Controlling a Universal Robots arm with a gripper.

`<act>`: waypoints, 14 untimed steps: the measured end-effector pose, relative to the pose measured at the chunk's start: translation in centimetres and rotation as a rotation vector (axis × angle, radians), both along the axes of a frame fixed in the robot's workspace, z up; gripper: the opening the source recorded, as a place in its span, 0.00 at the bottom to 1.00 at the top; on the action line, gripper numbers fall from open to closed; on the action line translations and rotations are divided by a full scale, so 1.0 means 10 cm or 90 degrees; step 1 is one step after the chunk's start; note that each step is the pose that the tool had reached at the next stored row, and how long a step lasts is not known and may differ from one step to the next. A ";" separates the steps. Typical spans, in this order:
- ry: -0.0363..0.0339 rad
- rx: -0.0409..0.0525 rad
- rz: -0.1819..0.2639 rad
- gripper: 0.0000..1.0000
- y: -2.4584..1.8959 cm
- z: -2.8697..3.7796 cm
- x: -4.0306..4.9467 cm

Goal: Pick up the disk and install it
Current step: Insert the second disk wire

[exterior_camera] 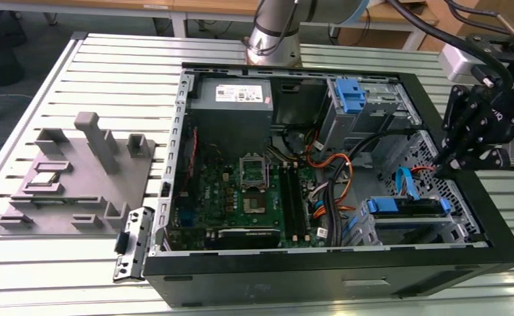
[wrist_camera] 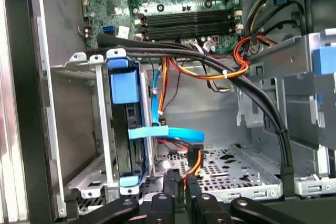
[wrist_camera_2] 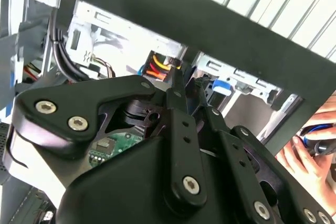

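The disk (exterior_camera: 406,206) sits on edge inside the lower drive cage (exterior_camera: 414,227) of the open computer case, its blue rail ends facing up. In the first wrist view the disk (wrist_camera: 127,145) shows as a dark slab between blue tabs in the metal cage (wrist_camera: 89,129). My gripper (exterior_camera: 439,168) hangs over the case's wall on the exterior view's right, beside that cage and apart from the disk. Its black fingertips (wrist_camera: 172,183) stand close together with nothing held, above the perforated case floor. In the second wrist view the gripper (wrist_camera_2: 188,83) points into the case.
A blue flat cable (wrist_camera: 168,134) and orange wires (wrist_camera: 210,74) cross near the cage. The case also holds a motherboard (exterior_camera: 239,191), a power supply (exterior_camera: 232,95) and an upper bay with a blue latch (exterior_camera: 349,99). A grey fixture plate (exterior_camera: 72,178) lies beside it. A person's hand (wrist_camera_2: 302,158) is outside the case.
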State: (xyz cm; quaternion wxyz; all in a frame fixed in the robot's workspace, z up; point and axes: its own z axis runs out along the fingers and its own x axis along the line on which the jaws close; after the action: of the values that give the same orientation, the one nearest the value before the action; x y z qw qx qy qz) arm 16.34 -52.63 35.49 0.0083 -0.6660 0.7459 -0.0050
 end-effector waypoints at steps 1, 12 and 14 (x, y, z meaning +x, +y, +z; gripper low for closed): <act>0.0002 -0.0004 0.000 0.24 0.000 -0.005 0.021; 0.0022 -0.0134 0.000 0.24 0.000 -0.086 0.012; 0.0022 -0.0154 0.000 0.24 0.000 -0.089 -0.035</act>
State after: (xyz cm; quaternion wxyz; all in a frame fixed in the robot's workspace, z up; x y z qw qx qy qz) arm 16.00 -52.63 34.60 -0.0010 -0.6661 0.7458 -0.0129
